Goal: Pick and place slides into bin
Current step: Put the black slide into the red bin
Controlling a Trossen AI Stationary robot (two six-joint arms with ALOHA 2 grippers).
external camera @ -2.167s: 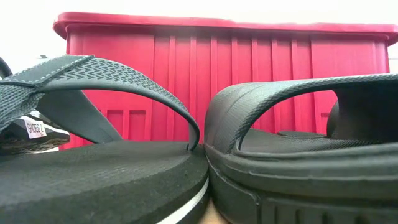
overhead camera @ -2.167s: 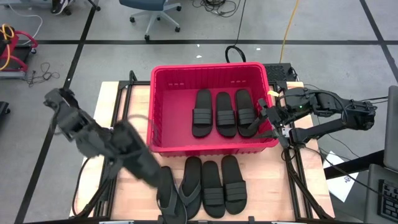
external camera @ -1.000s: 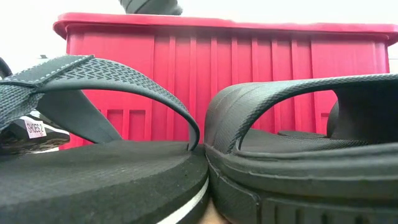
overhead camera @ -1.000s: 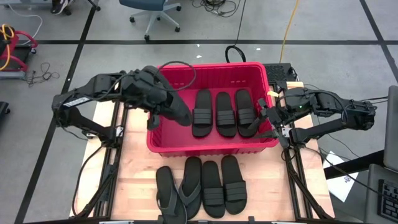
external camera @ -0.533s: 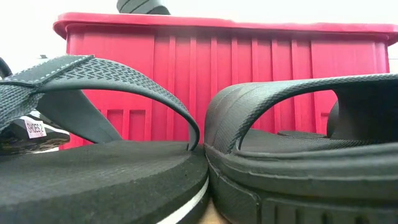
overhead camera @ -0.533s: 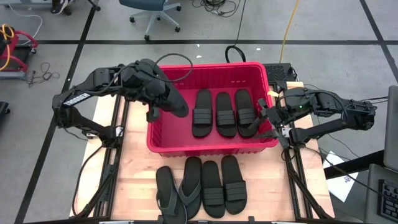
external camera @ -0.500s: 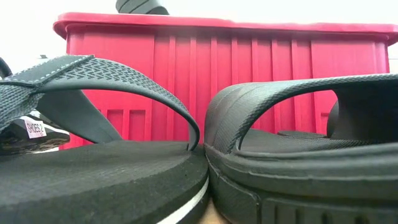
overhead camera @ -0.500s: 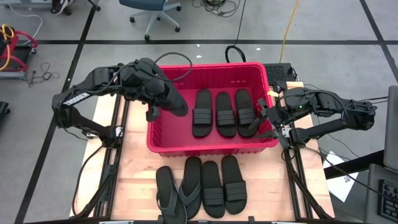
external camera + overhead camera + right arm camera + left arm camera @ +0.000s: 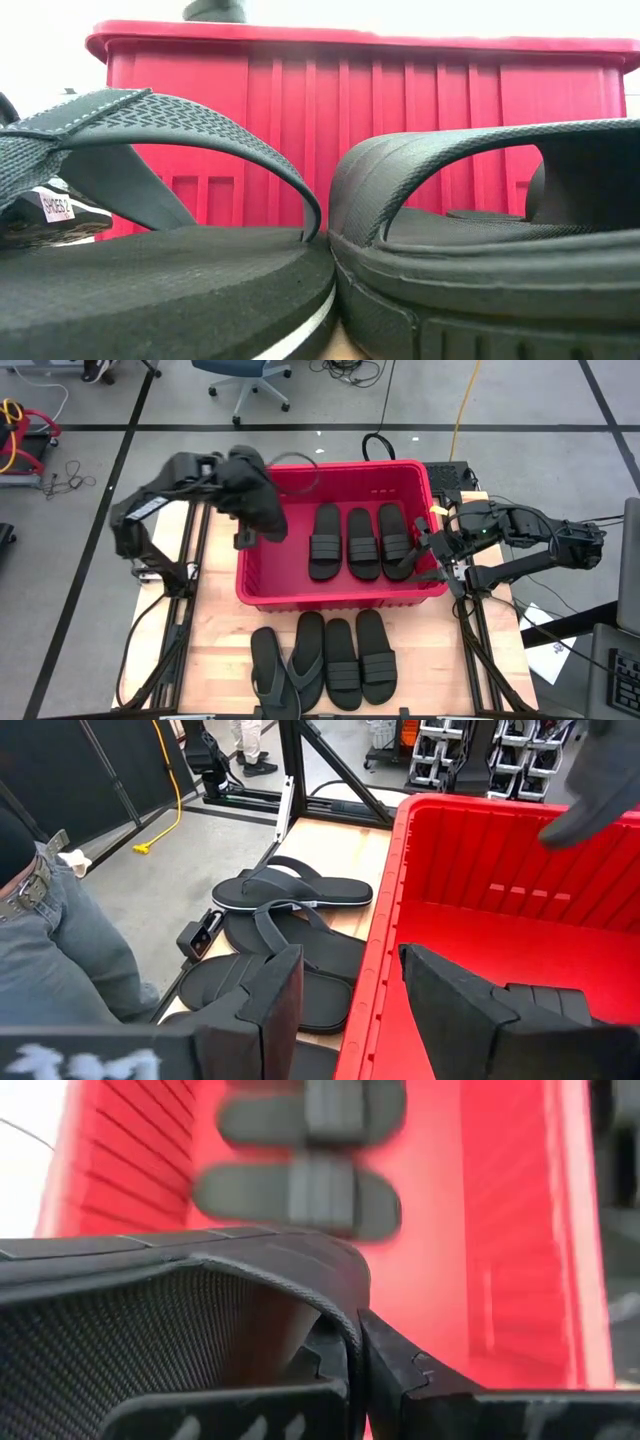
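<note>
Our left gripper (image 9: 262,520), clamped on a black slide (image 9: 268,518), has swung up from the table's front to the red bin's (image 9: 340,595) left wall, release seemingly next, while our right gripper (image 9: 428,547) waits wide-jawed astride the bin's right rim.

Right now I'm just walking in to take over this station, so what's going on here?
The left gripper, jaws shut on a black slide, holds it over the red bin's left end. Three slides lie inside; two more wait on the table beside a pair of flip-flops. The right gripper sits open astride the bin's right rim.
</note>
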